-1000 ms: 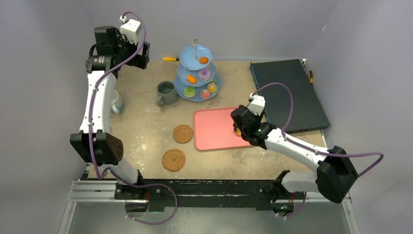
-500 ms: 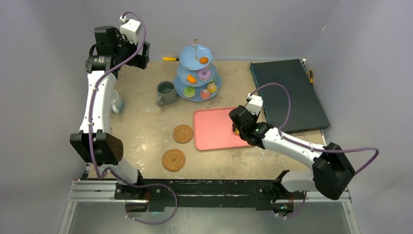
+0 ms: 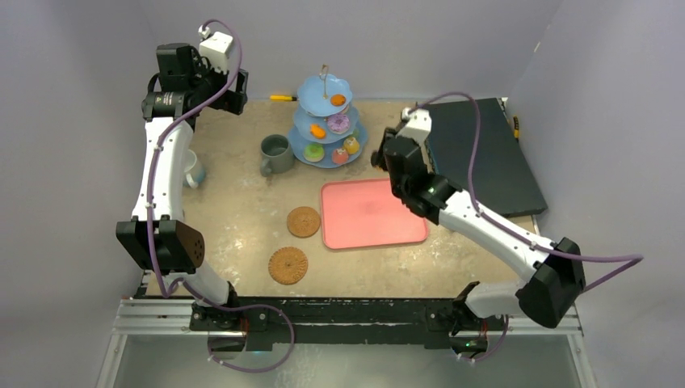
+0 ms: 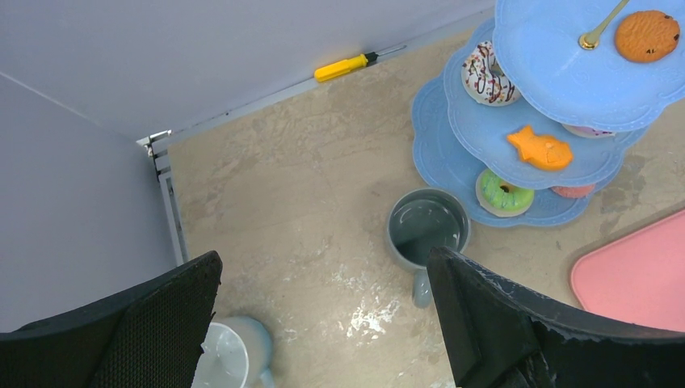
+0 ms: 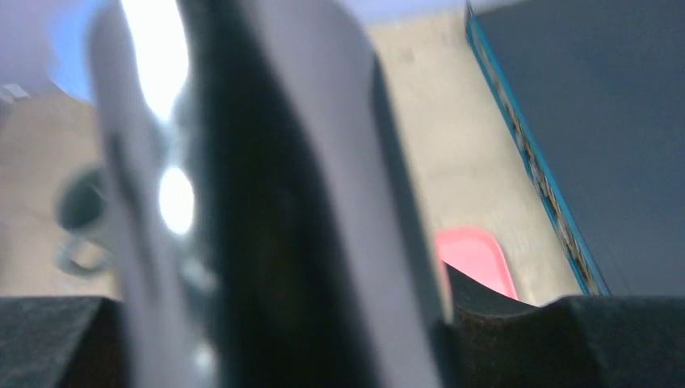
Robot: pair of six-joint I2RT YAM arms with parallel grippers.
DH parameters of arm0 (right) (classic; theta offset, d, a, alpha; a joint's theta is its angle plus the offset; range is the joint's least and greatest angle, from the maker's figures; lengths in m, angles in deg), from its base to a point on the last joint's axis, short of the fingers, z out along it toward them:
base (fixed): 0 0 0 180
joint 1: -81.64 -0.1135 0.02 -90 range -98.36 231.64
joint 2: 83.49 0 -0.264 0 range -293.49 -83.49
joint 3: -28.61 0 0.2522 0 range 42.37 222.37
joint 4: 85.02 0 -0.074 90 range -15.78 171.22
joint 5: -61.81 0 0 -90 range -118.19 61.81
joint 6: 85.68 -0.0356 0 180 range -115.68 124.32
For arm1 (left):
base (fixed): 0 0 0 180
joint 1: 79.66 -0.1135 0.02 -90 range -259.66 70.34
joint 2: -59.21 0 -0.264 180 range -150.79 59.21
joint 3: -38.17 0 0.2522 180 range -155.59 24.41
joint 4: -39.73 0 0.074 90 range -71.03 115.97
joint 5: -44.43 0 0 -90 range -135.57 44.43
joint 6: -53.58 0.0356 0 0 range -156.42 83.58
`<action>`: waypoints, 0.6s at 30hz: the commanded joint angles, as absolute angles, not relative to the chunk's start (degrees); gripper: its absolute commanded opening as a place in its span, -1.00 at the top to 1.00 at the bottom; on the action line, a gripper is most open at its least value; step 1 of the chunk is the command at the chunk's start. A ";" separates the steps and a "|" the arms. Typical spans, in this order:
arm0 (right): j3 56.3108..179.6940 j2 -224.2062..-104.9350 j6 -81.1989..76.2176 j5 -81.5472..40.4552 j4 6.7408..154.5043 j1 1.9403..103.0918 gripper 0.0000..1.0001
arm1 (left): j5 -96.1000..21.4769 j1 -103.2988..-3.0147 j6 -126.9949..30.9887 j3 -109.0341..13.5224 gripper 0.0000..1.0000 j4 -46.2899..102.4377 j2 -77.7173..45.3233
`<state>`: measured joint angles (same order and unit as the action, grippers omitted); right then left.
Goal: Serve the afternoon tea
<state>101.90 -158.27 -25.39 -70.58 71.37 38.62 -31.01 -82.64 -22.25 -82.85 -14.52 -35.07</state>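
The blue three-tier stand (image 3: 327,121) (image 4: 565,89) at the back holds several pastries: an orange cookie (image 4: 646,35) on top, an orange fish (image 4: 540,149), a white doughnut (image 4: 485,73) and a green doughnut (image 4: 505,190). A grey-green mug (image 3: 276,153) (image 4: 426,229) stands left of it. The white mug (image 3: 192,170) (image 4: 230,356) is at the left edge. Two woven coasters (image 3: 304,221) (image 3: 288,264) lie in front. My left gripper (image 3: 230,89) (image 4: 323,275) hangs open, high over the back left. The right gripper (image 3: 386,158) (image 5: 275,323), raised beside the stand, is shut on blurred black and silver tongs (image 5: 266,202).
The pink tray (image 3: 371,214) (image 5: 472,255) lies below the right gripper. A dark flat case (image 3: 476,158) (image 5: 598,121) fills the back right. A yellow screwdriver (image 3: 283,98) (image 4: 343,67) lies along the back wall.
My right gripper has lifted off the tray's right edge and swung back toward the stand. The orange piece seen under it before no longer shows. The left arm is still.
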 commanded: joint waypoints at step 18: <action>152.31 -192.73 0.98 -52.64 88.25 47.58 0.17 | -31.44 -83.43 -21.93 -83.02 -0.99 -14.33 -33.60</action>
<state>146.35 -190.14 -2.94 -56.61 85.21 46.84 -31.46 -82.71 -22.23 -82.83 -15.22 -35.07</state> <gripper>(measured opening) 0.469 0.993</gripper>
